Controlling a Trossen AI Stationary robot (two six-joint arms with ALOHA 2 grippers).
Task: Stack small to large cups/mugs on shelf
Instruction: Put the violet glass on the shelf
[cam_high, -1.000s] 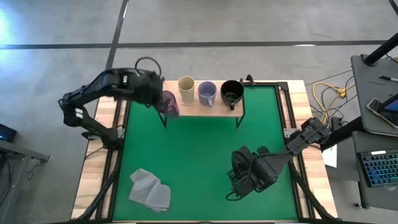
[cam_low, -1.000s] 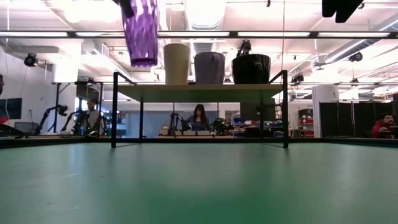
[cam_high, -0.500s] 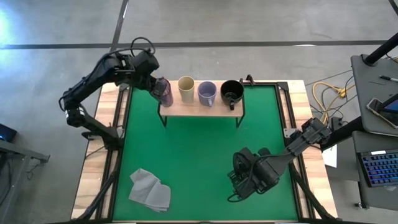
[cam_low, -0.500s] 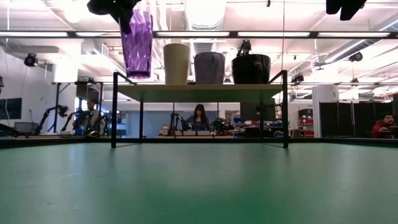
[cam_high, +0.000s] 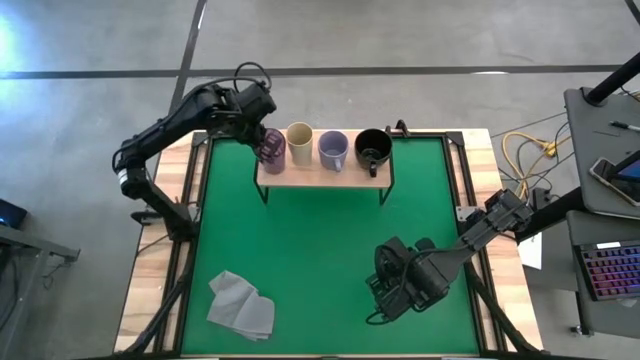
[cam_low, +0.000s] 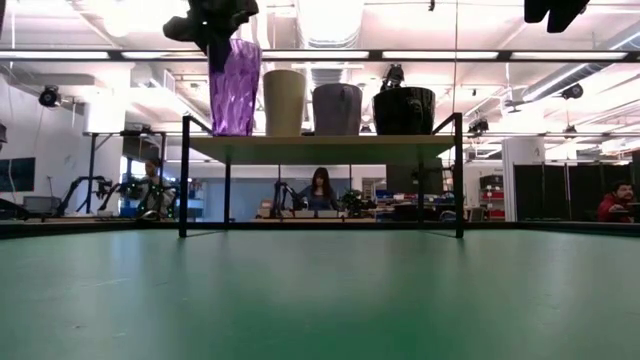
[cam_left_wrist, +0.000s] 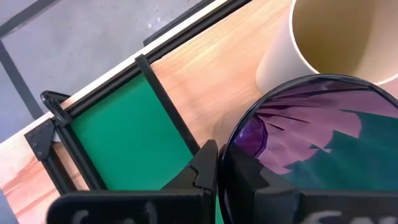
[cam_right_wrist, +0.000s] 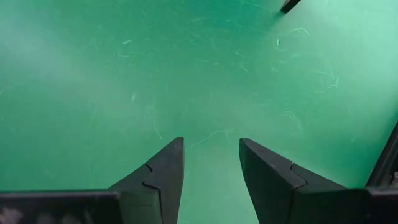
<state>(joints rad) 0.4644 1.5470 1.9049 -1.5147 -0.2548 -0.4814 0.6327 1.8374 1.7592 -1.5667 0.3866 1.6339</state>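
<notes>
The left hand is clamped on the rim of the purple tumbler, setting it on the shelf at 9 o'clock of the cream cup (last in the row). Next: release and lift clear. The right hand, fingers apart, waits over the green mat.

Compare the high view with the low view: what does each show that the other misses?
Only the high view shows the grey cloth on the green mat and the mug handles. Only the low view shows the purple tumbler with its base down at the shelf board, upright, and people in the room behind. Both show the left gripper on the tumbler's rim, and the row: tumbler, cream cup, lavender mug, black mug.
</notes>
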